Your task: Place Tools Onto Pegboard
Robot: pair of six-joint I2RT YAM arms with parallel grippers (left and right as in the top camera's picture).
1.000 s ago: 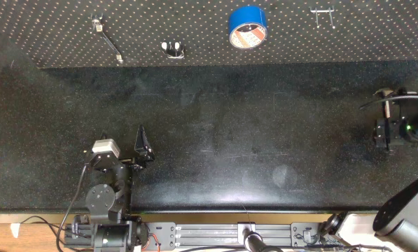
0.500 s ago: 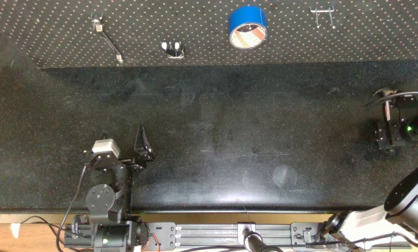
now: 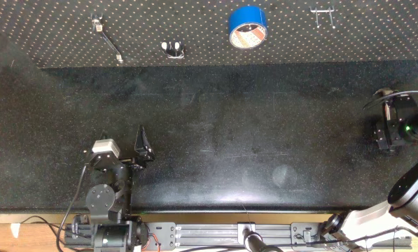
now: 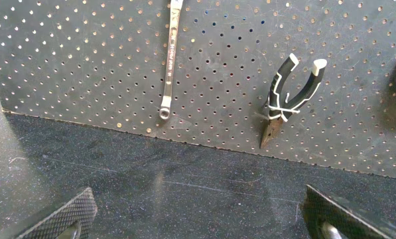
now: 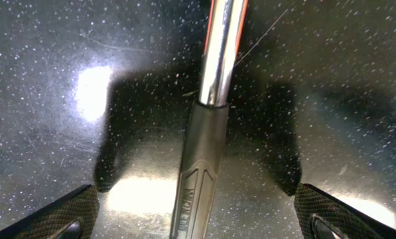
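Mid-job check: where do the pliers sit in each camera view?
Top view: pliers hang low on the pegboard, left of centre.
Left wrist view: right of centre, nose down, on the board.
Right wrist view: not in it.
Shared landmark: the wrench hanging beside them, in top and left wrist views.

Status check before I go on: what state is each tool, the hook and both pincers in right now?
Wrench: hanging on the pegboard.
Pliers: hanging, handles up.
Blue tape roll: hung on the pegboard.
Hook: bare.
Long-handled tool: lying on the table, ungripped.
Left pincer: open, empty.
Right pincer: open, over the long-handled tool.
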